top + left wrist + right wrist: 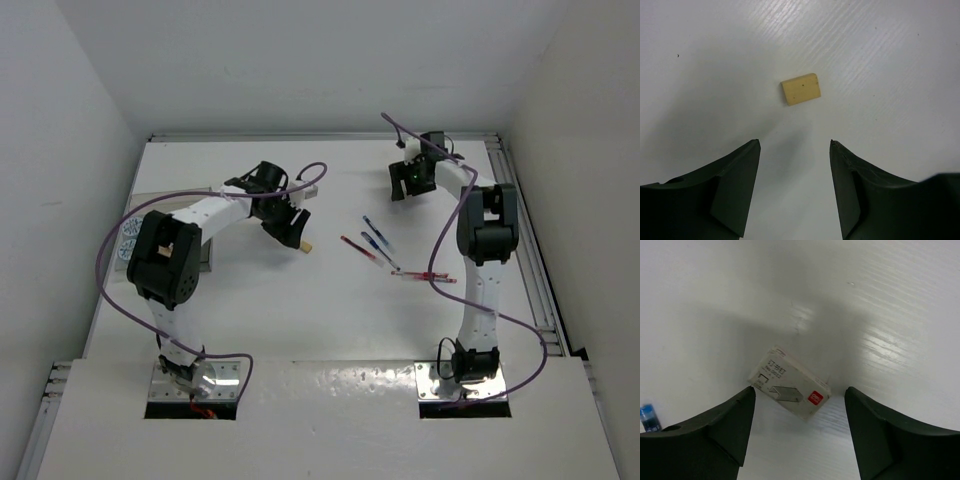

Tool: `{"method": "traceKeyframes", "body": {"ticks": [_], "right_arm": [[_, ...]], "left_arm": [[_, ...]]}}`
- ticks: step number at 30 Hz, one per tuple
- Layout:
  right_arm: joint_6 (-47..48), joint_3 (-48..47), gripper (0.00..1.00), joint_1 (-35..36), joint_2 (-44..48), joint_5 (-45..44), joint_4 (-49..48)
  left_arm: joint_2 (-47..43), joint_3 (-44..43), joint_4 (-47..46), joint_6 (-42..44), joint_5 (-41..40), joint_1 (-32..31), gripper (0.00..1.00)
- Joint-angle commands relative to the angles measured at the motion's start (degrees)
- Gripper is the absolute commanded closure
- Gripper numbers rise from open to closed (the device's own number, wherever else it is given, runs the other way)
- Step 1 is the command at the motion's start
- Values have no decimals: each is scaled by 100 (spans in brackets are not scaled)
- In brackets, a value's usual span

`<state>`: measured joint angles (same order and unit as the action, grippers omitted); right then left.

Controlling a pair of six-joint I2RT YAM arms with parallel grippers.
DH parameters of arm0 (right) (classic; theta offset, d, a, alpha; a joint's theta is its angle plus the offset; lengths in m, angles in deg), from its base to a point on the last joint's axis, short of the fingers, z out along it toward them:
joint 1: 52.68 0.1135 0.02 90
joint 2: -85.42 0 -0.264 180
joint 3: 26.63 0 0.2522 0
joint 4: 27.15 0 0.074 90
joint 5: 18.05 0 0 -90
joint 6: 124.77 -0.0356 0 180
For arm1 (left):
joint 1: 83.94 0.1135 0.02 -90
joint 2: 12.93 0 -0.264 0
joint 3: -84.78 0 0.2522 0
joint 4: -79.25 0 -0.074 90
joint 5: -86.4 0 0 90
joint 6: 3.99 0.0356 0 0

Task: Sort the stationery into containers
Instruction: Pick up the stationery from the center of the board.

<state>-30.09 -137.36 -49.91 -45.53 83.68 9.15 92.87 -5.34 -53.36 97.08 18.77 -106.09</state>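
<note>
L claw (794,143) is hovering open, eraser (800,89) lying on table (890,60) just ahead: I'd be advancing, centring the block, then lowering. R claw (800,390) is gaping over small white box (789,384).

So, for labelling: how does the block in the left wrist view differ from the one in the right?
The eraser is plain beige; the box is white, printed, with a red mark. The eraser lies ahead of the left end effector; the box sits at the tips of the right end effector. Both lie ungrasped.
</note>
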Motion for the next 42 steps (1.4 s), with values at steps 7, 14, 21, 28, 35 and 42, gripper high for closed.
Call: {"method": "traceKeyframes", "body": {"ticks": [7,14,21,28,35,42], "right_arm": [[50,301,46,409,0,-197,-198],[164,424,71,427,193,-206,-154],[208,1188,87,427,930,-48,-321],[182,1453,92,444,1371,102,-312],[111,1505,92,453,1538,225,-277],[120,1558,92,462,1591,260,-242]], "left_arm": [[11,-143,-155,-131,-277,53,36],[-59,33,-268,-123,-198,27,36],[-121,358,-558,18,-470,-518,36],[169,121,-576,-263,-716,-624,36],[556,-81,-603,-518,-1578,-887,36],[819,-335,-559,-501,-1393,-940,36]]}}
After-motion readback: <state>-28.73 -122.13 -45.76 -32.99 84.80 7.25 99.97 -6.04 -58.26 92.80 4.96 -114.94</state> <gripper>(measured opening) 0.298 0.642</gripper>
